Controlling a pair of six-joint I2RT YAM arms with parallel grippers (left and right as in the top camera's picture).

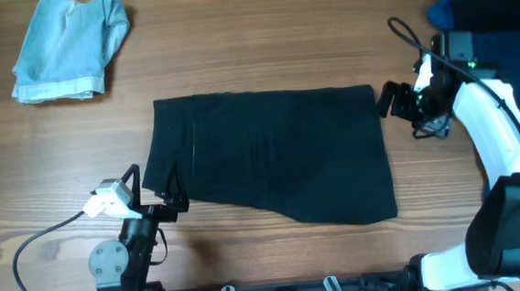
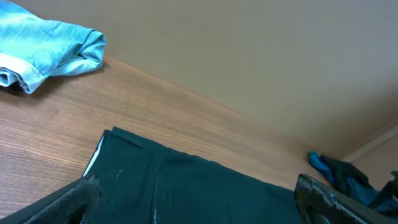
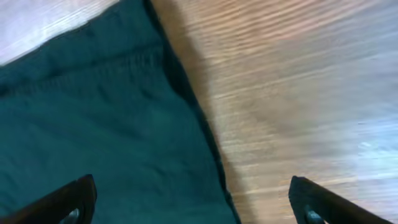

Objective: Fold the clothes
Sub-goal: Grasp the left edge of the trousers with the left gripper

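Left gripper (image 1: 173, 194), jaws spread, hangs at the dark garment's (image 1: 270, 154) near corner, cloth below its tips. Beyond, the right gripper (image 1: 387, 100), equally open, straddles the cloth's side edge. Both should probably pinch corners squarely and lift together.

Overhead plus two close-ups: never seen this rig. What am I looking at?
Two robot arms at a wooden table, each ending in a two-finger gripper. The wide picture comes from a fixed camera above; the close-ups come from cameras on the wrists, each gripper's own fingers showing at the bottom corners. A dark garment lies flat mid-table, a light blue garment is bunched far left, dark blue clothing far right. The left gripper is at the dark garment's near left corner, the right gripper at its far right corner. Both are open, holding nothing.
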